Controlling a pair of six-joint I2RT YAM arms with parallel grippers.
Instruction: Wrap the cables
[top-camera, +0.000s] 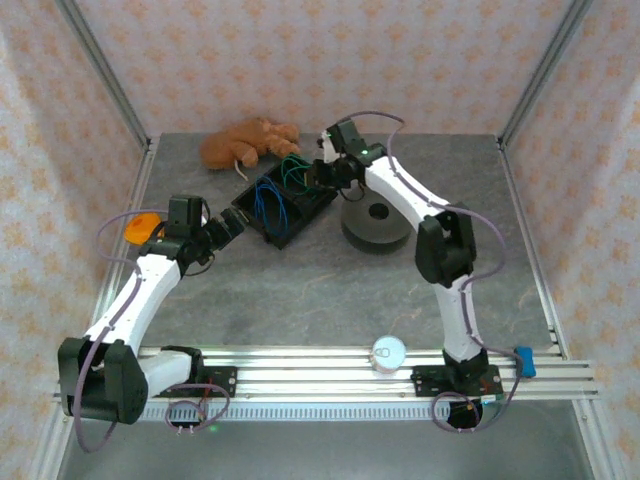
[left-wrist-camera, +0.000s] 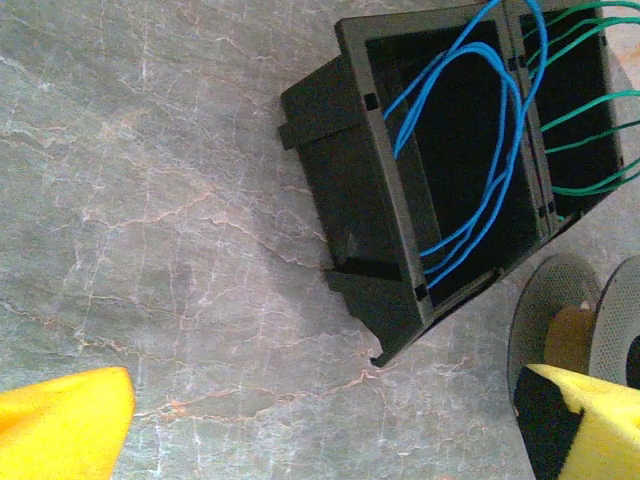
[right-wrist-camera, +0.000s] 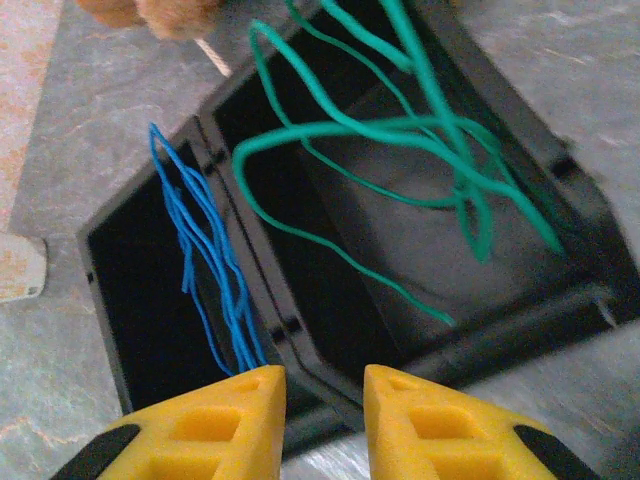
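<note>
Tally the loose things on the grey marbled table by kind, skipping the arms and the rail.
Thin cables: 2 (blue cable, green cable)
Black two-compartment plastic box: 1
Grey round spool: 1
Brown plush toy: 1
Orange round disc: 1
Total: 6

table (top-camera: 300, 290): grey marble | on it: black bin (top-camera: 290, 232), grey spool (top-camera: 365, 232), plush toy (top-camera: 245, 145), orange disc (top-camera: 140, 225)

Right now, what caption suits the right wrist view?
Right gripper poised at a black box: green cable in one compartment, blue cable in the other.
</note>
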